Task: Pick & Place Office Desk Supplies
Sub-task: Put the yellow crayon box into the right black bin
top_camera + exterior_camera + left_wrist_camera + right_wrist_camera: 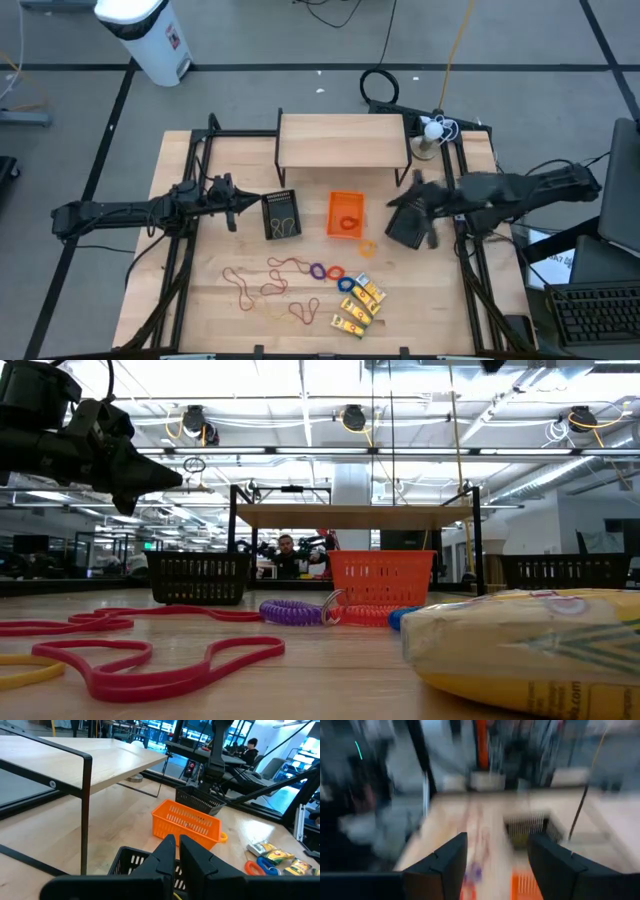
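The supplies lie on the near half of the wooden table: red and tan rubber bands [268, 283], purple, blue and red rings [331, 273] and yellow packets [359, 306]. One orange ring [367, 248] lies beside the orange basket [346, 214], which holds something red. A black basket [282, 214] holds a tan band. My left gripper [236, 208] hovers shut and level just left of that basket, its fingers [167, 851] over the basket's rim. My right gripper [497, 860] is open and holds nothing, raised over a second black basket [405, 228].
A low wooden shelf [343, 139] on black legs stands at the far middle of the table. A black frame runs along the table's left and right sides. A keyboard [597, 312] sits off the table at the right, and a white bin [148, 35] stands on the floor beyond.
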You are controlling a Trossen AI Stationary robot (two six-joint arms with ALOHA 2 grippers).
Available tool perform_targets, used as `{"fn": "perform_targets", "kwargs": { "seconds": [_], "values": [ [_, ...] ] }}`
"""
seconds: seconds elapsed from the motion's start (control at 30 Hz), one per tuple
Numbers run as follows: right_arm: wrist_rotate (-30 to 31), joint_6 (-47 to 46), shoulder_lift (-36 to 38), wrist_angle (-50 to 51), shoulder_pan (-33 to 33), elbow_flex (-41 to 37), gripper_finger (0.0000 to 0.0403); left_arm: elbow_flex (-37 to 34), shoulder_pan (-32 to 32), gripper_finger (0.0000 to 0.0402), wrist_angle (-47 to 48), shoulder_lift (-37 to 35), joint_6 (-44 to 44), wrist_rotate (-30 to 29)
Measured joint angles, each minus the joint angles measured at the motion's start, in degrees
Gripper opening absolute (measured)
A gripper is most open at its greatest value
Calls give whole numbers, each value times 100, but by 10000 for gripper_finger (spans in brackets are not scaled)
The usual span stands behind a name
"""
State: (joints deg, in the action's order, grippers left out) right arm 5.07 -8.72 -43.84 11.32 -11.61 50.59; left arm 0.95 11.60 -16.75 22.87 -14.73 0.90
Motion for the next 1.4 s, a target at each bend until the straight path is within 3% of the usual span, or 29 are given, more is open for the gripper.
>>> {"fn": "perform_targets", "kwargs": {
  "seconds": [0.2, 0.33, 0.47, 0.63, 0.9, 1.03, 1.2, 1.4],
  "values": [
    [117, -107, 1470, -333, -27, -1030, 145, 0, 0, 24, 20, -2, -103, -93],
    [136, -92, 2165, -666, -73, -1902, 88, 0, 0, 24, -19, -2, -169, -183],
    [112, -104, 2302, -1277, -91, -2718, 14, 0, 0, 24, -111, -2, -461, -272],
    [233, -592, 2181, -1338, -93, -3200, 15, 0, 0, 24, -109, -2, -544, -192],
    [283, -1205, 1297, -1970, -587, -3328, 3, 0, 0, 24, -105, -2, -464, 558],
    [1423, -1160, 510, -2000, -1296, -2873, 1, 0, 0, 24, -83, -2, -572, 648],
    [2340, -1457, -809, -1115, -1997, -1836, 1, 0, 0, 24, 99, -2, -777, 841],
    [2492, -2606, -2377, 678, -2348, -236, 0, 0, 0, 24, 195, -2, -935, 858]
  ]
}}
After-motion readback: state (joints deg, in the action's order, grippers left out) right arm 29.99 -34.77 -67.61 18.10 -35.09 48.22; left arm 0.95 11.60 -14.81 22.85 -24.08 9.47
